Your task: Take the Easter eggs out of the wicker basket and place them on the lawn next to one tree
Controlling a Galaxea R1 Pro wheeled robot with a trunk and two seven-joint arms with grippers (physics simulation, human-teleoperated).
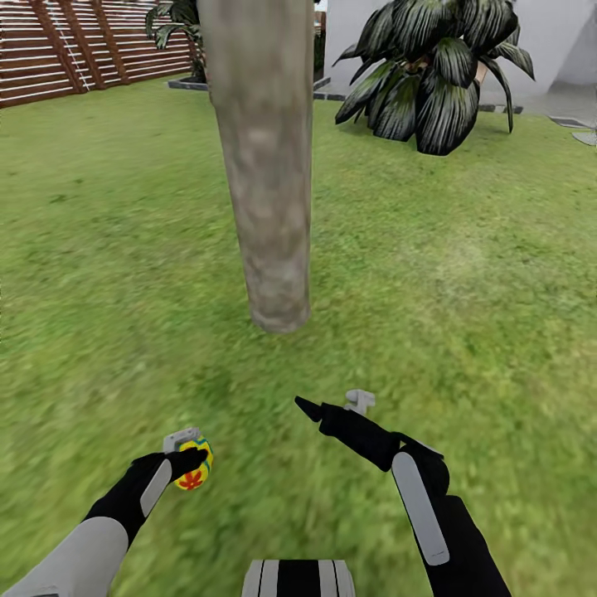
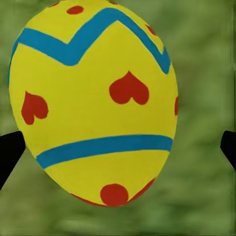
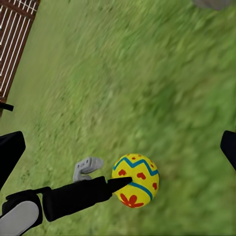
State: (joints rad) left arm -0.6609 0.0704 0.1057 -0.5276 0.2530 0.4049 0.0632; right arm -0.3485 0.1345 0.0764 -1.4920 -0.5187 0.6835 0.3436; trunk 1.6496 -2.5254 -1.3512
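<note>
So far, one egg (image 1: 194,466) is out of its basket and carried close to the tree (image 1: 264,166) — no egg lies by the trunk yet. It sits pinched in the left gripper (image 1: 192,456), above the lawn (image 1: 464,274). Meanwhile the right gripper (image 1: 336,405) is spread — holding nothing.

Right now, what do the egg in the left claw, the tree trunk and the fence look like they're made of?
Easter egg: smooth, hard-looking yellow shell with painted blue zigzags and red hearts; plastic or real shell, can't tell.
Tree trunk: mottled grey-brown bark, fairly smooth and matte.
Fence: reddish-brown horizontal slats, apparently stained wood.
Left claw: black matte fingers, probably plastic or rubber.
</note>
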